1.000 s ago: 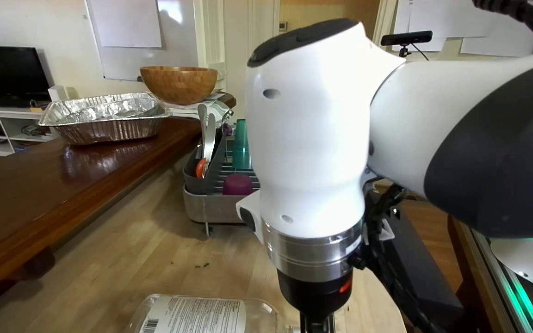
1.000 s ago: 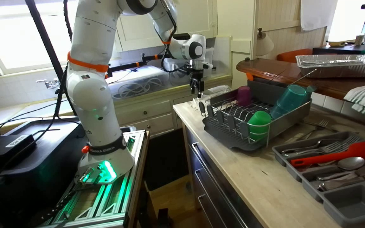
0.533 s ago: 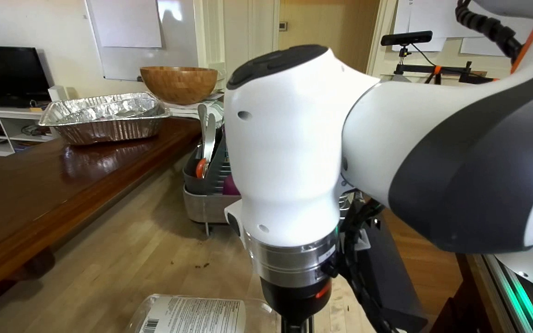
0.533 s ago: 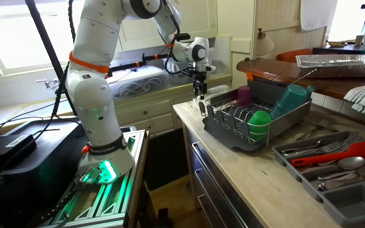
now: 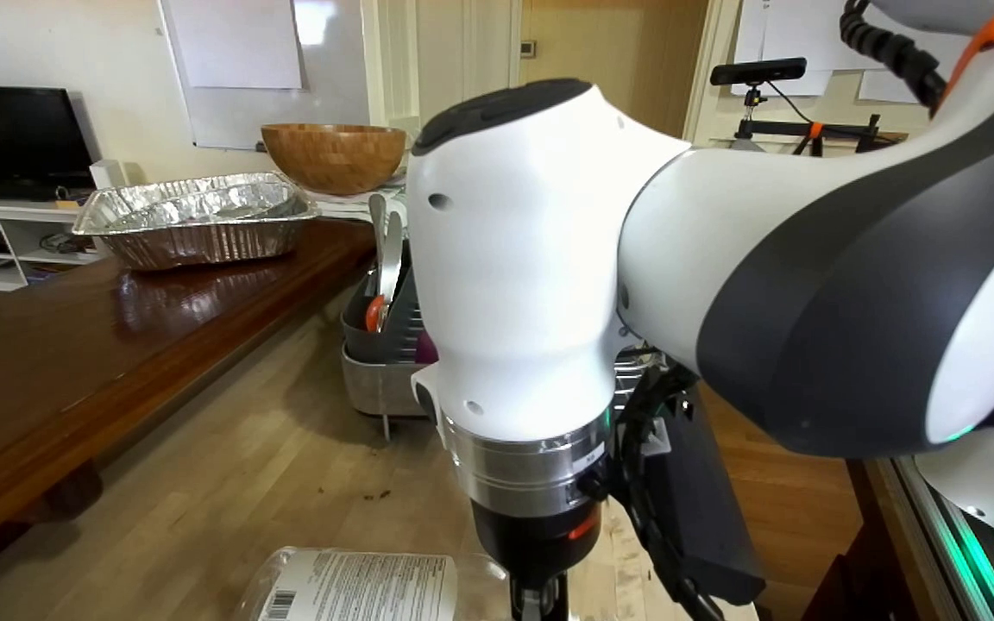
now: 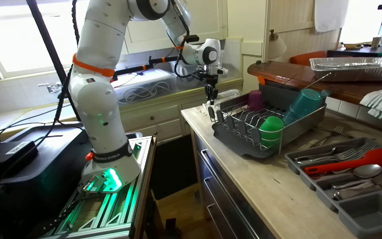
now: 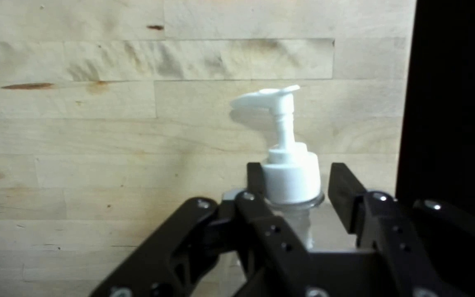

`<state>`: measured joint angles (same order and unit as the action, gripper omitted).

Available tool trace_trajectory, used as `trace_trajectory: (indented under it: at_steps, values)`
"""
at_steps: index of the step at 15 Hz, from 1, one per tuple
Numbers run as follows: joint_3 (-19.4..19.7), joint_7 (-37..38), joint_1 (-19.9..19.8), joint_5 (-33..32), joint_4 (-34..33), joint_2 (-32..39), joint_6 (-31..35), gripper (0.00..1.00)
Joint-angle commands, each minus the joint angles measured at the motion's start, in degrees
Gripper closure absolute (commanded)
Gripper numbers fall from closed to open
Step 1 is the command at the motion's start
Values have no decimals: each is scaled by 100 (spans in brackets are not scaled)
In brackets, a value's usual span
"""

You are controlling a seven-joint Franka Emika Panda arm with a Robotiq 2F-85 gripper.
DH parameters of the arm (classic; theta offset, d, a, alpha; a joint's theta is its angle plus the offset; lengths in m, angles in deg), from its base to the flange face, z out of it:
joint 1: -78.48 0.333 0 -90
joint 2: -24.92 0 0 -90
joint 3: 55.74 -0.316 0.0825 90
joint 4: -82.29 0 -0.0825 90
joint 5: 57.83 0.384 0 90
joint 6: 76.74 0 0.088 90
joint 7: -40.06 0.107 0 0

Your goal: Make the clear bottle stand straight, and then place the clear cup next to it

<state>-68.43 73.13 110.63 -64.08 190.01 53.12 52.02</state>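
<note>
The clear bottle [image 5: 363, 586] lies on its side on the wooden counter, its pale label facing up. Its white pump cap [image 7: 291, 181] sits between the fingers of my gripper [image 7: 297, 173] in the wrist view. The left finger [image 7: 255, 177] is against or very close to the cap, while a gap separates the cap from the right finger [image 7: 344, 194]. So the jaws stand partly open around the cap, not clamped. A magenta tumbler [image 6: 255, 100] stands in the dish rack; the arm covers most of it in an exterior view [image 5: 426, 349].
The dish rack [image 6: 237, 141] stands close beside the gripper and also holds a green cup [image 6: 271, 129] and a teal cup [image 6: 302, 106]. A grey cutlery tray [image 6: 360, 215] lies farther along the counter. The counter's edge [image 7: 404, 107] runs right of the bottle's cap.
The arm has shifted toward the bottle and lower, bringing the gripper over the bottle's neck. Its fingers have drawn closer together. The bottle and tumbler stay about where they were.
</note>
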Motion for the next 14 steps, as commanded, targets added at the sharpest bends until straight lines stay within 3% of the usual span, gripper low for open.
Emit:
trace_trajectory:
  at_steps: [1, 6, 8, 14]
  values:
    - [73, 141, 51, 5, -13, 1, 2, 86]
    - [64, 255, 14, 95, 40, -193, -254, 88]
    - [-83, -19, -117, 284, 132, -589, -685, 88]
    - [-327, -858, -357, 311, -324, -1384, -3458, 88]
